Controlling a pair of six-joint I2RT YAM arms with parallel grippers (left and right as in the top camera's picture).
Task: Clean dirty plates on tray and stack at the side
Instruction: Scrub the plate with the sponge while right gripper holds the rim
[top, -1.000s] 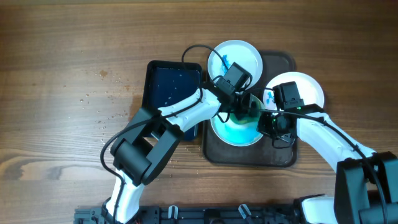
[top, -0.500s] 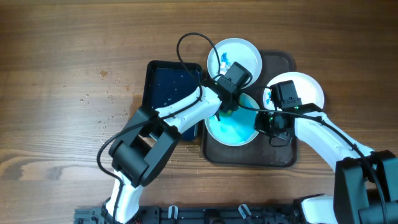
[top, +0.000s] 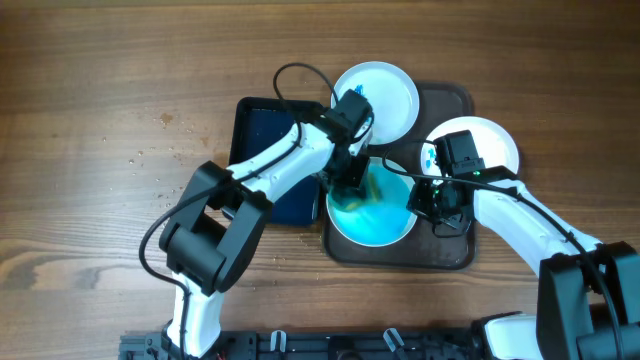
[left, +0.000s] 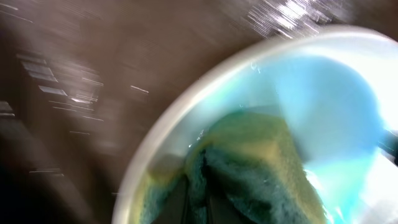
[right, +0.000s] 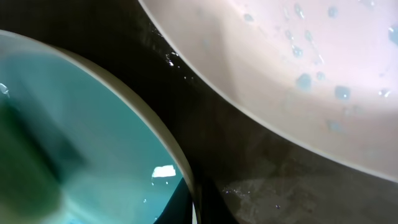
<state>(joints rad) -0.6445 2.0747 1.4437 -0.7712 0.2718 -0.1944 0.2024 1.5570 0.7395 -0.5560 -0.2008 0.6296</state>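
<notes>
Wiping step, by the look of it. Left gripper (top: 355, 188) clamped on a green sponge (left: 249, 165), pressing it into the far-left part of the blue-washed plate (top: 375, 218) lying mid-tray (top: 450, 252). Right gripper (top: 420, 197) pinched narrow, apparently on that plate's right rim; blurred up close. Remaining floor lying right and near of the sponge. Counted: three plates, including far plate (top: 388, 90) and right plate (top: 488, 145); one tray, one sponge, one basin (top: 268, 150).

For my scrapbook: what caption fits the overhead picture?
Left gripper presses a sponge into the blue plate on the tray; right gripper grips its rim.
</notes>
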